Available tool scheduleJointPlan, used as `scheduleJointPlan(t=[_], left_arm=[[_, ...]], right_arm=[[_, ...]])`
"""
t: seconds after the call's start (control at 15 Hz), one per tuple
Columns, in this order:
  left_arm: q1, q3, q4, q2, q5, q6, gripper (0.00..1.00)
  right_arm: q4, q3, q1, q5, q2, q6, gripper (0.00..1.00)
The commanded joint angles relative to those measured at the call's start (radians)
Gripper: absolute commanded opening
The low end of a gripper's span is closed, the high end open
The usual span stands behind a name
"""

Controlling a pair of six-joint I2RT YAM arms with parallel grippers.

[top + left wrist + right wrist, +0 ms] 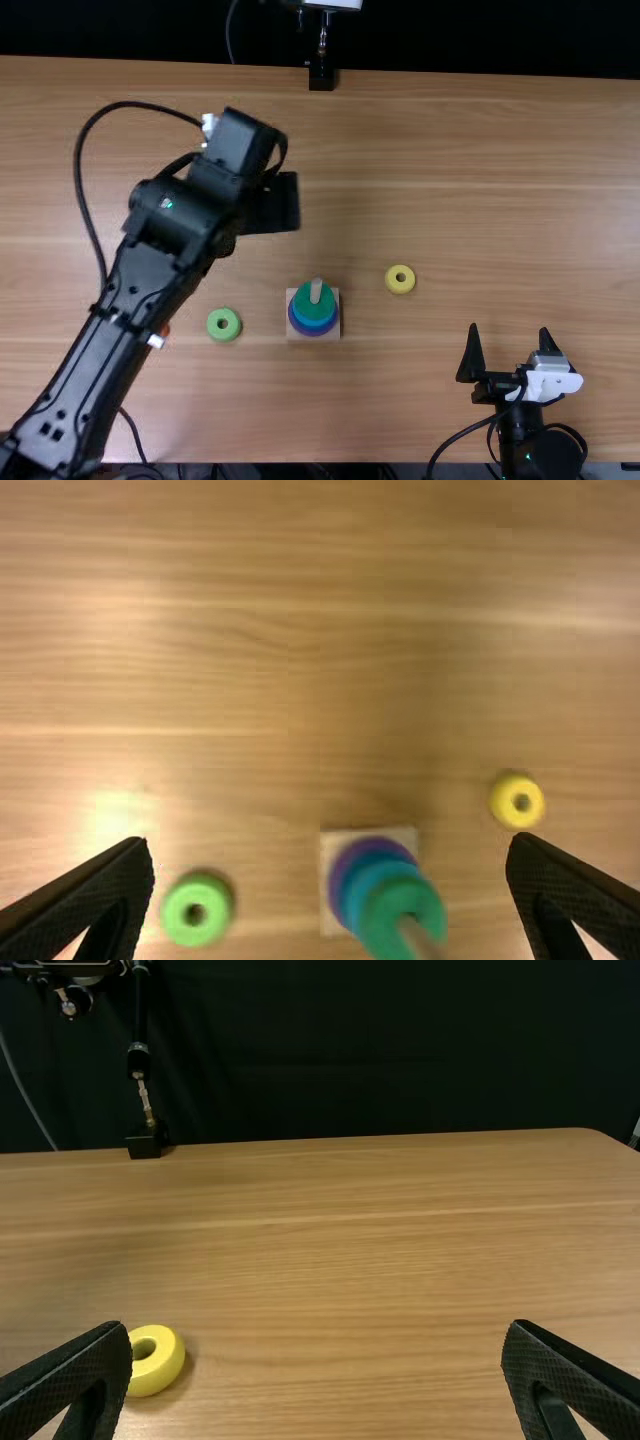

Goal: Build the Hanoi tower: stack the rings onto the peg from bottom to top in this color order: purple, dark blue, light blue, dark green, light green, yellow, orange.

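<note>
My left gripper (270, 205) is above the table, behind and left of the peg base (292, 334); in the left wrist view the gripper (330, 845) is open and holds nothing. Purple, blue and dark green rings (405, 908) are stacked on the peg (316, 290), the dark green one uppermost. A light green ring (224, 324) lies left of the base, a yellow ring (400, 279) right of it. Part of an orange ring (165, 330) shows beside the left arm. My right gripper (509, 330) stands open at the near right; in its wrist view the gripper (315, 1330) has nothing between its fingers.
The left arm (110, 350) slants over the table's left side with a cable looping beside it. A black-footed stand (322, 76) is at the table's far edge. Bare wood (480, 180) stretches across the far right.
</note>
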Motion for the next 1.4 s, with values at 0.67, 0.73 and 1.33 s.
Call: scheduleJointPlan(t=[0.67,0.73,1.33], left_arm=[[0.021,-0.736,0.314,-0.173,0.007,0.432,1.0],[0.023,-0.756,0.314,-0.167,0.007,0.432,1.0],[0.027,-0.786,0.395,-0.013,0.007,0.434,1.0]], right_arm=[[-0.009,-0.007,-0.011,-0.001,-0.007,-0.005,1.0],[-0.009,-0.005,-0.011,-0.001,-0.007,-0.005,1.0],[-0.009,-0.005,-0.011,-0.003,-0.007,-0.005,1.0]])
